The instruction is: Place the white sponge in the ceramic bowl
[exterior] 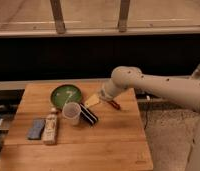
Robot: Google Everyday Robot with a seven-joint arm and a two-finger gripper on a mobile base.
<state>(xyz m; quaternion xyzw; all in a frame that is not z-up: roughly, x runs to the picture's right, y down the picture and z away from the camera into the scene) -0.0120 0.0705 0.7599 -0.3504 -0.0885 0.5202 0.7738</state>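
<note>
The small flat rectangular pale blue-grey sponge (36,128) lies flat at lower left. The round shallow dark-green ceramic bowl (58,96) sits upright above it, apart, left of centre. The gripper (94,100) is just right of the bowl.

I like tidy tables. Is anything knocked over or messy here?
The white bottle lies flat beside the sponge instead of standing. I see no spill. The end effector is just right of the bowl.

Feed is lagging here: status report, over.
Pincer above table centre, right of ceramic bowl. White sponge flat near left edge, not held. White bottle and plastic cup are between pincer and sponge.
</note>
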